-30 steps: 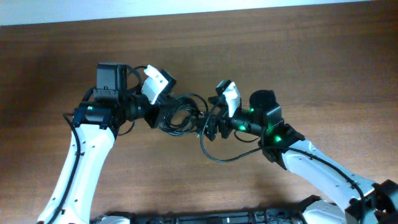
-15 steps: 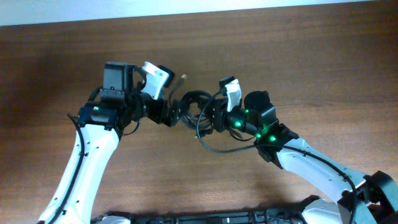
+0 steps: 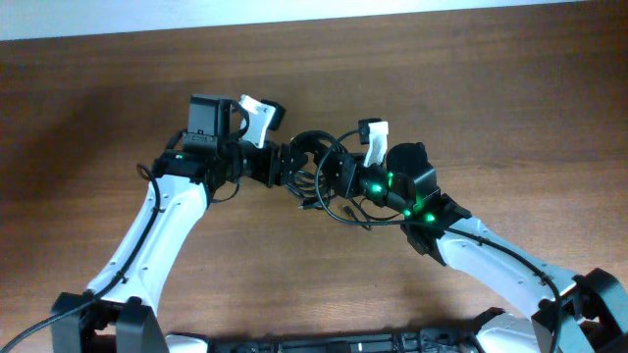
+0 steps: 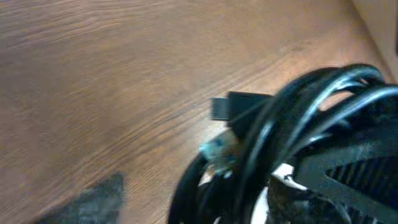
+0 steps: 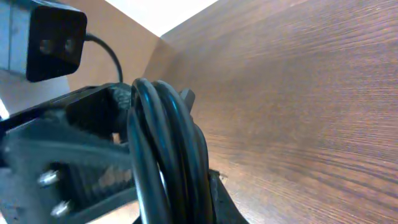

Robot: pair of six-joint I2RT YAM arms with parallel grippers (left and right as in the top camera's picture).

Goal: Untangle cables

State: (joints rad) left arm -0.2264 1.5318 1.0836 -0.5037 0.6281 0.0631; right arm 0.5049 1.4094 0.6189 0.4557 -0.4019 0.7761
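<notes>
Your right gripper (image 3: 332, 176) is clenched on the cables (image 3: 312, 149), but your left gripper (image 3: 288, 165) beside them is open.

Overhead, the cables (image 3: 319, 162) overlap my left gripper (image 3: 290, 165) fingertips; left wrist view's blurred (plug ends (image 4: 231, 107) smeared), but it shows bare table between the finger at its lower left and the coil.

open table (image 3: 491, 88) beyond and at both flanks, cables (image 3: 312, 169) bunched tight between left gripper (image 3: 291, 165) and right gripper (image 3: 335, 178)
</notes>
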